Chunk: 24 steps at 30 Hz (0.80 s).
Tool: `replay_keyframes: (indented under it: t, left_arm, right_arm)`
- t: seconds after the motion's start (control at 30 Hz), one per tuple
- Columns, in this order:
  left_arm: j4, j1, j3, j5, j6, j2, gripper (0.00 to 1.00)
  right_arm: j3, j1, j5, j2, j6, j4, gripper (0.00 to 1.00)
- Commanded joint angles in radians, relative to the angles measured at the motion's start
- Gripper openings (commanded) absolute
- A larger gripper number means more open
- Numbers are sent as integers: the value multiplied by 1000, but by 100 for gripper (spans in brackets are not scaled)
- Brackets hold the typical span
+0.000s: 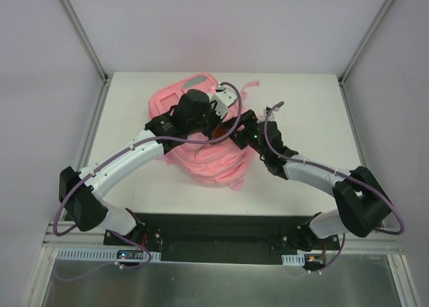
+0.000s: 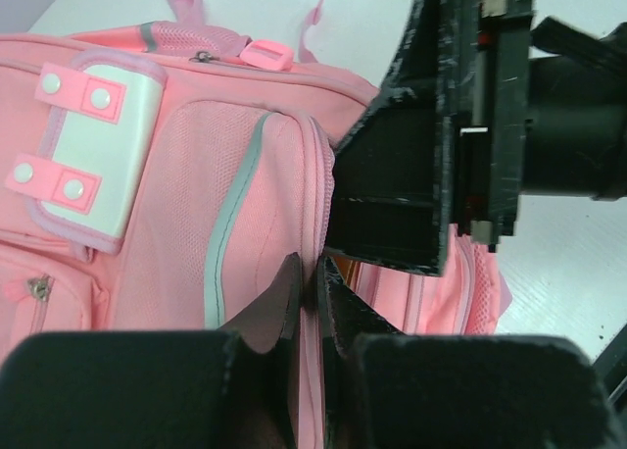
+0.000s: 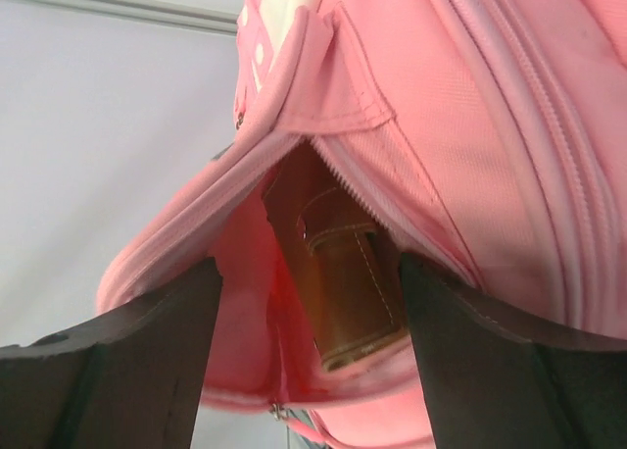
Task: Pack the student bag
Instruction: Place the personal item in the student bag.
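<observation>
The student bag (image 1: 204,156), a large pink backpack, lies in the middle of the table. In the left wrist view its front shows a pale patch (image 2: 98,150) and a grey strip (image 2: 230,214). My left gripper (image 1: 216,125) is shut on the bag's zip edge (image 2: 313,273) and holds the opening up. My right gripper (image 1: 236,134) is open at the bag's mouth, with fingers (image 3: 147,356) spread either side of it. A brown leather case (image 3: 343,273) sits inside the opening (image 3: 284,174), between my right fingers and apart from them. My right gripper also shows in the left wrist view (image 2: 441,145).
The white table (image 1: 308,106) has bare surface to the right and left of the bag. Metal frame posts (image 1: 80,32) rise at the back corners. Both arms meet above the bag's middle. Pink straps (image 1: 244,86) trail at the bag's far end.
</observation>
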Motion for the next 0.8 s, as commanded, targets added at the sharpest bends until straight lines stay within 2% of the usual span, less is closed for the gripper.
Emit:
replay_keyframes:
  t: [0.0, 0.1, 0.17, 0.2, 0.23, 0.37, 0.43, 0.67, 0.77]
  left_arm:
    - [55, -32, -4, 50, -36, -78, 0]
    - [53, -33, -4, 22, -48, -73, 0]
    - [53, -30, -4, 16, -50, -72, 0]
    - [53, -32, -4, 18, -51, -72, 0]
    - [53, -30, -4, 18, -51, -70, 0]
    - [55, -30, 4, 16, -53, -67, 0]
    - [53, -30, 5, 15, -50, -67, 0]
    - [53, -30, 10, 15, -50, -64, 0]
    - [53, -30, 10, 18, -51, -64, 0]
  right_arm:
    - [-91, -4, 48, -143, -133, 67, 78]
    - [-134, -6, 102, -251, -166, -53, 76]
    - [-136, -3, 136, -293, -183, -148, 68]
    - [-133, -3, 134, -312, -184, -162, 61]
    - [-133, -1, 125, -320, -207, -162, 48]
    - [-58, 6, 52, -323, -241, -289, 31]
    - [-56, 22, 38, -317, -246, -291, 19]
    - [-35, 71, -8, -259, -226, -230, 18]
    - [22, 75, -19, -187, -214, -280, 18]
